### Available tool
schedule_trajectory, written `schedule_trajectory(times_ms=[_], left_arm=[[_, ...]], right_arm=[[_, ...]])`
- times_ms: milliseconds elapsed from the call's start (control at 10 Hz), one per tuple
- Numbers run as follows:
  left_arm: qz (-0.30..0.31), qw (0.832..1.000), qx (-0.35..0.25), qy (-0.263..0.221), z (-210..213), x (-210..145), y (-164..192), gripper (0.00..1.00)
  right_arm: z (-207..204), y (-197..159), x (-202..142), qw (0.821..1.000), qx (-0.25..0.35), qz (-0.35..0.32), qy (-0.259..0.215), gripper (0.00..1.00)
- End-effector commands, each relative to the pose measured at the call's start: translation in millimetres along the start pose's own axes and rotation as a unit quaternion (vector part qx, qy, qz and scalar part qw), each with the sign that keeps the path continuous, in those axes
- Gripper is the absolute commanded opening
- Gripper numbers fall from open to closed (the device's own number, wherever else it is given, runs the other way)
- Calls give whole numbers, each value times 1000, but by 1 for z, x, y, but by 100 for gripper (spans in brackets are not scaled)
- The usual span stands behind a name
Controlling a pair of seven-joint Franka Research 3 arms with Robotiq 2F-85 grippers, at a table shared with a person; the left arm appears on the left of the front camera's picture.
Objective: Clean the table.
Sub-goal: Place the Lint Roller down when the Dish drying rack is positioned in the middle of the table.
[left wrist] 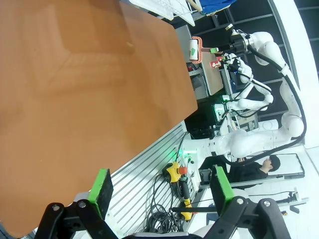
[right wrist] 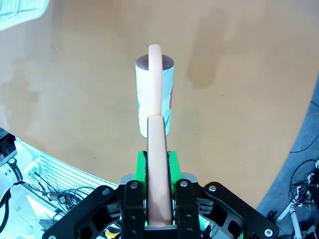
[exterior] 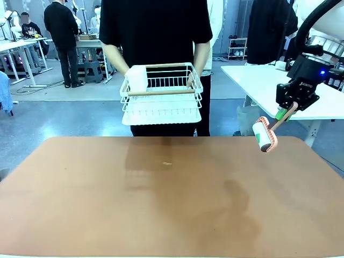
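The reddish-brown table lies bare apart from a small pale crumb near its far middle. My right gripper hangs above the far right corner, shut on the pink handle of a lint roller whose white roll points down toward the table. In the right wrist view the handle runs up between the green pads of the right gripper to the lint roller above the table. My left gripper is open and holds nothing, off the near edge of the table.
A person stands at the far edge holding a white wire basket in both hands above the table. A white-topped table stands behind on the right. Cables and a metal frame lie below the near edge.
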State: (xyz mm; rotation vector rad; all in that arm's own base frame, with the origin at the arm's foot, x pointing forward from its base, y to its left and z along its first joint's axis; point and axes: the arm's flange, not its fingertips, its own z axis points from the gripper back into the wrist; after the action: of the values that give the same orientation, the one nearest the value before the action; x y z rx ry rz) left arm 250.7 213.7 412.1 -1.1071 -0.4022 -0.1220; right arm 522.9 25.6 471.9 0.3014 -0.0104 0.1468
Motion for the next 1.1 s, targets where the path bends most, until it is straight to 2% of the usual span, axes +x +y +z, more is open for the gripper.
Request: schedule_trajectory(times_ms=[0,1000], left_arm=[[-14,1000,-10,-6,1,-2,-1,100],[-14,1000,-10,-6,1,-2,-1,100]], right_arm=[[3,3,0,1000,-8,4,0,21],[3,3,0,1000,-8,4,0,21]])
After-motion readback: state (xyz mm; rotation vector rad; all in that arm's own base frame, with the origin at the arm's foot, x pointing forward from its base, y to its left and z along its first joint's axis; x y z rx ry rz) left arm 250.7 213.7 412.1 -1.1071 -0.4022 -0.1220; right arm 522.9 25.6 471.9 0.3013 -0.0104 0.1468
